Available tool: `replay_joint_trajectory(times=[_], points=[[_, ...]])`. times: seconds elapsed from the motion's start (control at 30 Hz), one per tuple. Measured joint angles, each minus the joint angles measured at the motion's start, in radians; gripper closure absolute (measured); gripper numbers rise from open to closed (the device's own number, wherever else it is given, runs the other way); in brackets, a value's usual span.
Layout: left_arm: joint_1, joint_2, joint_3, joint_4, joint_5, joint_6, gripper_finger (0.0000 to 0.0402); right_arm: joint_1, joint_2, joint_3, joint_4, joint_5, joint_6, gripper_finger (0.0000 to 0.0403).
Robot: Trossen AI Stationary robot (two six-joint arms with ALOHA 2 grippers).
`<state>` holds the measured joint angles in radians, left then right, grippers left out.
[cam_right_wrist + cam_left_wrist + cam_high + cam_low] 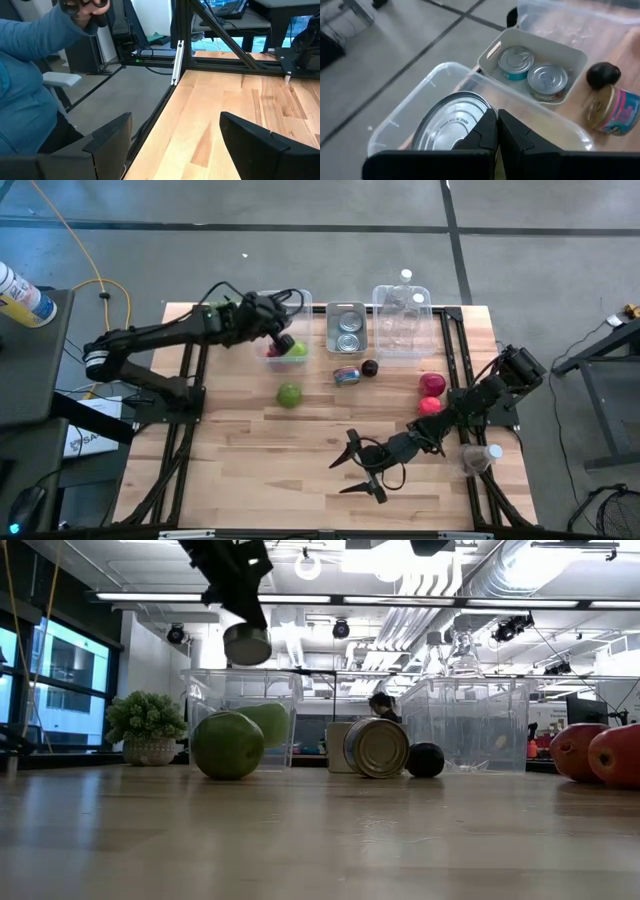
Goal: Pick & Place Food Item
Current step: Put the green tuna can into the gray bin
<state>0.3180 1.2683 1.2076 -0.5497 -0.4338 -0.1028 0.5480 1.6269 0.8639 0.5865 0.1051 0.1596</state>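
Note:
My left gripper (280,335) hangs over the clear bin (268,302) at the table's far left, shut on a silver can (451,126). In the low view the can (247,643) hangs tilted below the gripper (240,602), above the bin. Inside the bin lie a green fruit (298,350) and something red (271,351). A green apple (289,394) rests on the table near the bin. My right gripper (362,470) is open and holds nothing, well above the table near its front edge. My left gripper has the can by the edge of its top (482,111), between the two shut fingers (487,131), which slant down from the table's left. The fingers hide the exact place of contact. The can is lifted clear and tilted, above the clear bin.
A small white bin (347,308) holds two cans; a larger clear bin (402,320) stands to its right. A can on its side (347,374), a dark fruit (370,367) and two red apples (432,385) lie mid-table. A bottle (480,458) stands at the right edge. A person's blue sleeve (30,75) shows beyond the table.

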Motion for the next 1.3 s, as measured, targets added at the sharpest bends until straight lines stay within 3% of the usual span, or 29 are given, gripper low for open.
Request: replay_joint_trajectory(times=[0.13,0.27,0.43,0.6,0.93,1.13,1.3], points=[[0.021,0.002,-0.002,0.011,0.009,0.001,0.0401,0.000,0.000,0.000,-0.002,0.000,-0.001,0.0114],[-0.038,0.003,-0.002,0.063,0.022,0.036,0.0401,0.000,0.000,0.000,-0.005,0.000,-0.002,0.0114],[-0.114,0.046,-0.002,0.258,0.136,0.101,0.0401,0.000,0.000,0.000,0.000,-0.003,-0.006,0.0114],[-0.096,0.160,-0.002,0.399,0.177,0.104,0.0401,0.008,0.000,0.000,0.018,-0.003,-0.007,0.0114],[-0.005,0.372,-0.002,0.575,0.472,0.102,0.0401,0.038,0.000,0.000,0.029,-0.001,-0.007,0.0114],[0.023,0.438,-0.002,0.667,0.477,0.102,0.0401,0.042,0.000,0.000,0.022,0.000,-0.003,0.0114],[0.022,0.464,-0.002,0.664,0.480,0.188,0.0401,0.041,0.000,0.000,0.007,0.000,-0.003,0.0114]])
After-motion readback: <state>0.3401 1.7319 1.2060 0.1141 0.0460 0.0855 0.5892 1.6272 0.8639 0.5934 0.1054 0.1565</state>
